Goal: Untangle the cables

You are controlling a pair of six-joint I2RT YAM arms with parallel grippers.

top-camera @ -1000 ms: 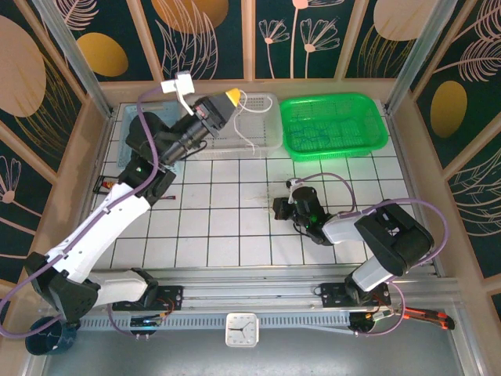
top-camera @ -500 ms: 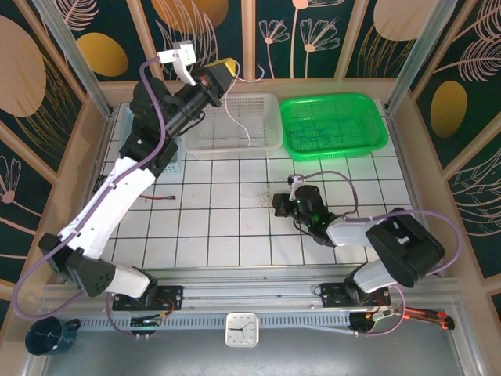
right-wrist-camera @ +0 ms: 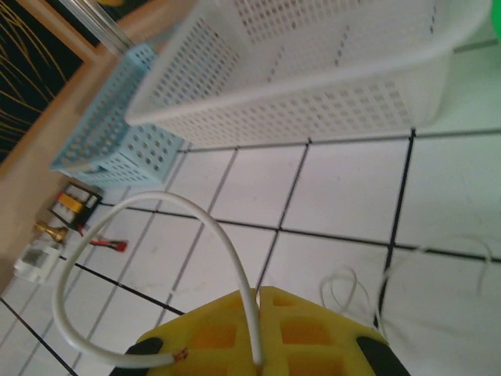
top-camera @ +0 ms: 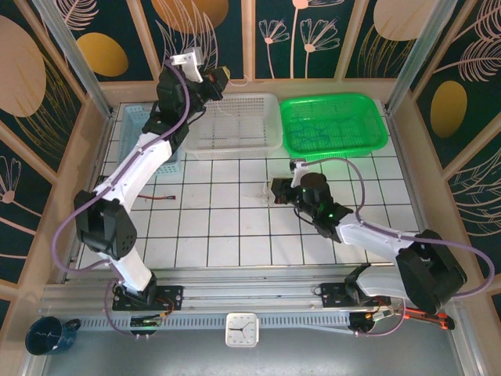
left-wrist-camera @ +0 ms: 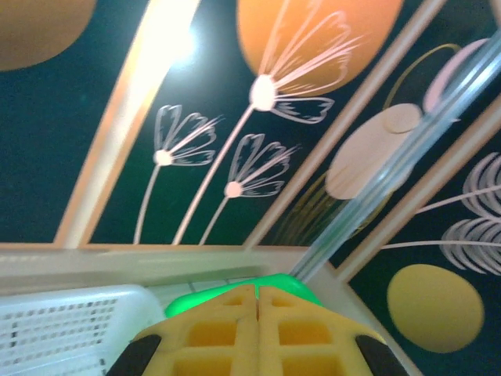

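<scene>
Plainly, the cables we can make out are thin and pale. A white cable (right-wrist-camera: 141, 205) rises from the seam of the right claw (right-wrist-camera: 258, 296), arcs off to its left and curls back down to a reddish tip beside its left finger, so this claw is clamped on it. Just to the claw's right, a much finer whitish strand (right-wrist-camera: 344, 283) lies looped on the tiles (right-wrist-camera: 329, 188). The left claw (left-wrist-camera: 258, 291) has its yellow fingers pressed together, and we cannot tell whether any wire is pinched there. Compared with half a second ago, the left claw has moved lower and farther back past the white basket (top-camera: 235, 145), and the wire that hung beneath it still shows beside its tip; the right claw has kept to its tile while its arm has stretched out behind it
</scene>
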